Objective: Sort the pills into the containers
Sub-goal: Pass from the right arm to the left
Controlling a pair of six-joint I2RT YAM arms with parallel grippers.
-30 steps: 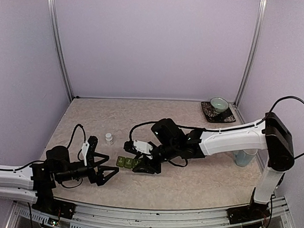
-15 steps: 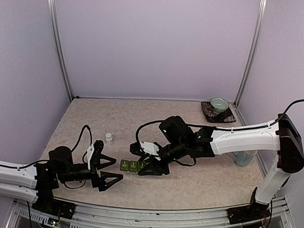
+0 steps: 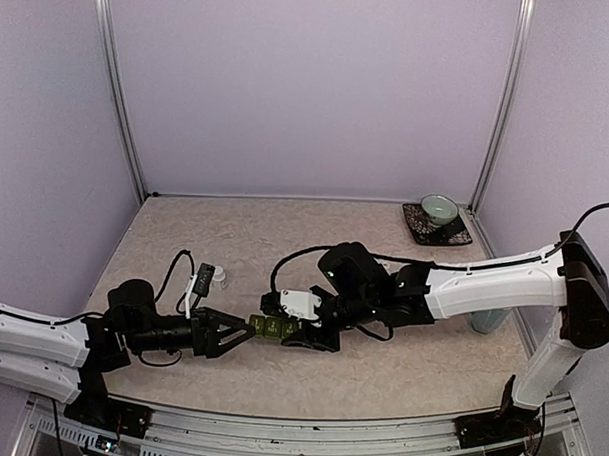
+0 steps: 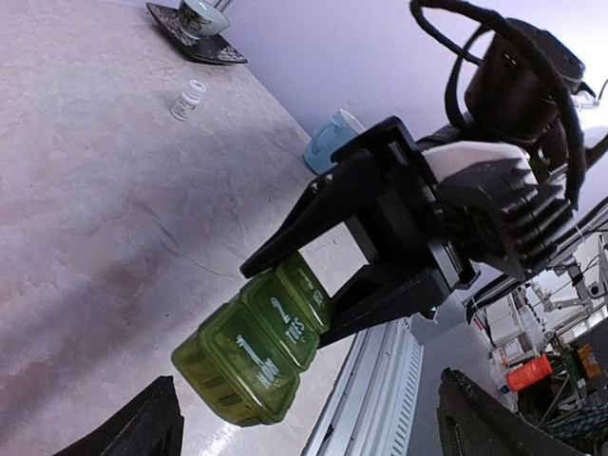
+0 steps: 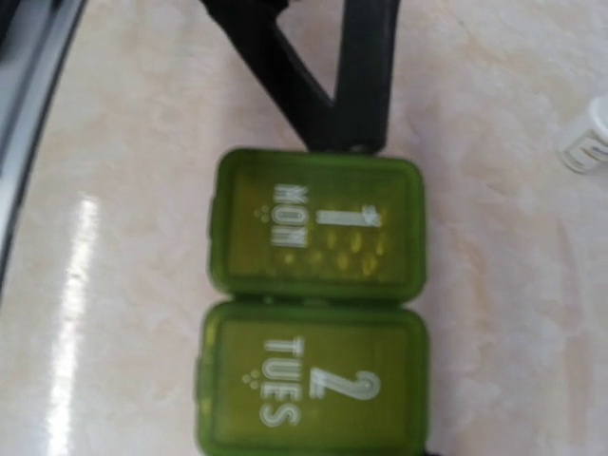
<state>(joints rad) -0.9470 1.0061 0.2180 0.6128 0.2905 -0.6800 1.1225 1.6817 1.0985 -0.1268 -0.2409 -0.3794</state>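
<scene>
While our right jaws clamp the likely light, rigid pill organizer [image 4: 249,353], our left jaws, apart, should take its MON end.

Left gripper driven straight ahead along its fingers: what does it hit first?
Likely the green pill strip, MON end first, just ahead of the left gripper's open jaws; the right gripper grips the far end.

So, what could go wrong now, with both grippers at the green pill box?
The right gripper holds the pill box only by one end, so it may twist or slip when the open left gripper closes on it. The two grippers are very near and might collide.
</scene>
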